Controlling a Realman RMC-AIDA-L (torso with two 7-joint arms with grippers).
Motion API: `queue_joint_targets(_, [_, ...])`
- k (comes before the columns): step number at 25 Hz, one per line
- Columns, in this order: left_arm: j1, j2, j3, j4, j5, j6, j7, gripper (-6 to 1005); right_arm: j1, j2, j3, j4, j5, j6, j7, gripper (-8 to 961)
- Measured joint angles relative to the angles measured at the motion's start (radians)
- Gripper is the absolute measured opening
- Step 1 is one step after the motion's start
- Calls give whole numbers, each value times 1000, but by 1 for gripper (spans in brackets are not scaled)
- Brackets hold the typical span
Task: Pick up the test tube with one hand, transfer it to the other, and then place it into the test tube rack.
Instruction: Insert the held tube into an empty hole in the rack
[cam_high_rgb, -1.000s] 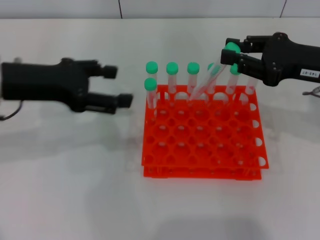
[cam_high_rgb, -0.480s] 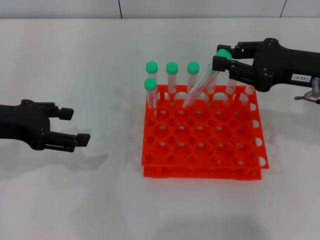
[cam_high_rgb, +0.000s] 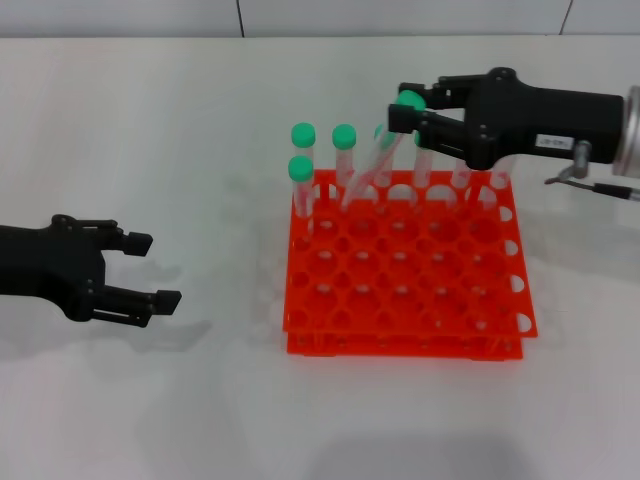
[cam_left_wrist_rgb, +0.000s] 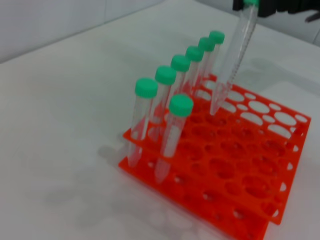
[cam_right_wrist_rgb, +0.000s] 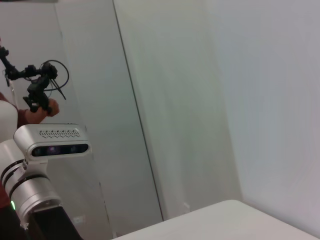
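Upper right of frame: right claw (cam_high_rgb: 412, 122) pinching test tube (cam_high_rgb: 378, 160) at its green cap, tilted over rack (cam_high_rgb: 405, 300) | light, slick, stiff plastic, so hold high | left claw (cam_high_rgb: 145, 270) open, empty, lower left

- My right gripper (cam_high_rgb: 408, 118) is matte black with two slim fingers, and its body carries a small white sticker printed with digits too small to read.
- Behind it sits my silver cylindrical wrist, with a thin metal fitting just beneath.
- My left gripper (cam_high_rgb: 147, 270) is plain black, unlabelled, with blocky finger ends.
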Motion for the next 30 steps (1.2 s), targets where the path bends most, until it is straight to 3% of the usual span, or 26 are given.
queue_joint_targets(7, [-9, -7, 5, -43, 16, -20, 47, 884, 33, 0, -72, 0, 18, 78, 2, 286])
queue_joint_targets(30, [-15, -19, 3, -74, 16, -20, 64, 884, 45, -9, -119, -7, 8, 130, 30, 292])
